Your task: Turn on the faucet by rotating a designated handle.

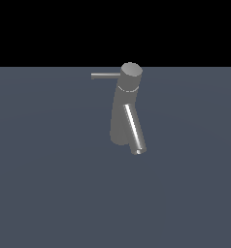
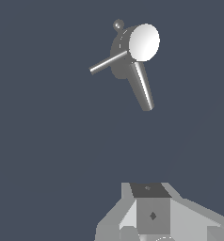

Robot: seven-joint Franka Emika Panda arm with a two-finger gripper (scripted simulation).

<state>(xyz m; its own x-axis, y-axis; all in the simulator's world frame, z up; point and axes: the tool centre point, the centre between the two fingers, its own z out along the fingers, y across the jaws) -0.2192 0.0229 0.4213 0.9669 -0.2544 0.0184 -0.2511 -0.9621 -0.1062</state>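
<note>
1. The tabletop (image 1: pixel 44 193) is one flat, bare, slate-blue surface that fills the lower part of the exterior view below a black band.
2. One faucet (image 1: pixel 121 114) stands on it, slightly right of centre in the exterior view: a grey metallic column that leans, its flat round cap tipped toward 1 o'clock.
3. One shiny tube spout (image 1: pixel 135 131) slants from the column's middle down toward 5 o'clock and ends in an open tip just above the surface.
4. One handle (image 1: pixel 105 75), a thin straight grey rod far slimmer than the body, juts from the cap section toward 9 o'clock, level.
5. The wrist view looks down onto the faucet (image 2: pixel 119 59): the cap shows as a bright disc, the handle (image 2: pixel 107 63) and the spout (image 2: pixel 143 87) splay from it, and a small knob shows beyond the body, unseen in the exterior view.
6. Only the wrist view shows the claw's grey housing (image 2: pixel 154 214), well apart from the faucet; its fingers are out of frame, so spread or pressed together cannot be told.
</note>
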